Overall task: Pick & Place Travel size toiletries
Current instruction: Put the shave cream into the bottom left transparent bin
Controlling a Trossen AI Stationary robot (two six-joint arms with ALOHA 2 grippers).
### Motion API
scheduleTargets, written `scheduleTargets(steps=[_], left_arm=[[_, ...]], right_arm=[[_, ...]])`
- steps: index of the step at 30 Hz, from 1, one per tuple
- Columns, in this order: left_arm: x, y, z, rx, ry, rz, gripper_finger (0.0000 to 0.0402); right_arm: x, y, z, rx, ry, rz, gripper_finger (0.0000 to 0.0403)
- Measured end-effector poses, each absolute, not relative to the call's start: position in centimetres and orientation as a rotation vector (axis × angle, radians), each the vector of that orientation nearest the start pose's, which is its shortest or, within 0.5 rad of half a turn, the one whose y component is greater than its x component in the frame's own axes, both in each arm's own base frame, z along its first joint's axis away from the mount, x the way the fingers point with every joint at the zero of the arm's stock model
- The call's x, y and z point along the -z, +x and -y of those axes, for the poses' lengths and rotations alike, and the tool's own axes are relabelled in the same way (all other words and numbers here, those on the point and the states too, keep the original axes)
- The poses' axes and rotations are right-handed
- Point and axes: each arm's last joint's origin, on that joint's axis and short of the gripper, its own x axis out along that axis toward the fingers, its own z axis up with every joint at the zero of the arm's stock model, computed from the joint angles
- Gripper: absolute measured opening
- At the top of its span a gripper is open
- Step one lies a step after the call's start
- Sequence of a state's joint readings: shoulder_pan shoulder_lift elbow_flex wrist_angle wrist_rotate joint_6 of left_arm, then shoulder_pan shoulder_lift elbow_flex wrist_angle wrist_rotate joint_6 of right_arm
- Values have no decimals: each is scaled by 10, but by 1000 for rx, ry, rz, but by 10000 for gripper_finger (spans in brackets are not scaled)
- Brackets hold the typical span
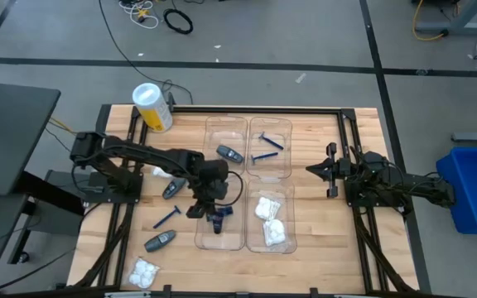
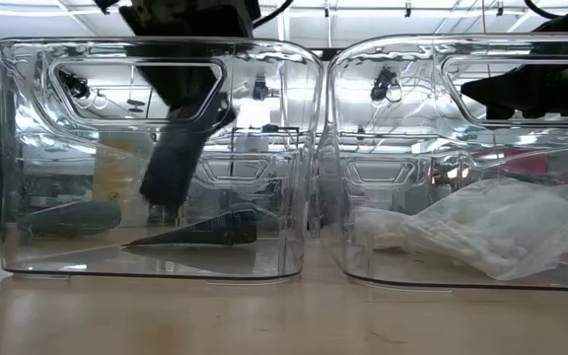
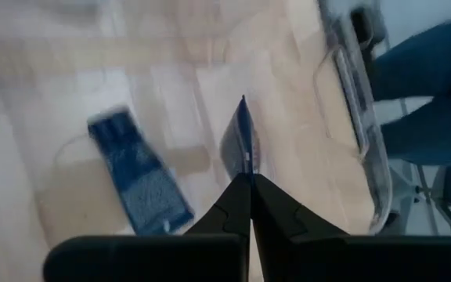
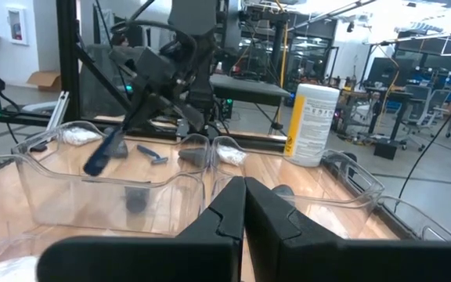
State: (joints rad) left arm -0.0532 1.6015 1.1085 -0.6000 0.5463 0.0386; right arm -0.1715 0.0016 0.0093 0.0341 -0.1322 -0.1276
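Two clear compartment trays (image 1: 226, 124) stand side by side mid-table. My left gripper (image 1: 214, 207) is over the left tray's near compartment, shut on a small dark blue tube (image 4: 104, 153). Another dark blue tube (image 2: 205, 232) lies on that compartment's floor. A grey oval tube (image 1: 230, 154), two blue razors (image 1: 267, 149) and white packets (image 1: 270, 219) lie in the other compartments. Left of the trays, two grey tubes (image 1: 160, 241), a razor (image 1: 168, 217) and white packets (image 1: 145, 271) lie on the table. My right gripper (image 1: 311, 170) waits shut at the right. My left gripper pinches one end of the blue tube (image 3: 243, 160) between its two fingers, coming slanting down from the table's left. The tube sticks out past the fingertips (image 3: 233, 200), in line with them. It hangs tilted inside the tray's walls, clear of the floor.
A big yellow-and-white cylinder (image 1: 151, 108) lies at the table's far left. The trays' walls (image 2: 309, 158) rise around the left gripper. A black frame (image 1: 255, 109) borders the wooden table. Bare wood lies between the trays and the right arm.
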Motion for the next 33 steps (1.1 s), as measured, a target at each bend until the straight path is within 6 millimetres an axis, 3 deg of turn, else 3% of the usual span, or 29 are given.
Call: scheduleTargets(steps=[21,33], left_arm=[[-215,316,30,500,-236,-1100,24],[-215,316,30,495,-235,-1103,102]], right_arm=[[-170,96,13,42,-134,39,14],[-170,96,13,42,-134,39,14]])
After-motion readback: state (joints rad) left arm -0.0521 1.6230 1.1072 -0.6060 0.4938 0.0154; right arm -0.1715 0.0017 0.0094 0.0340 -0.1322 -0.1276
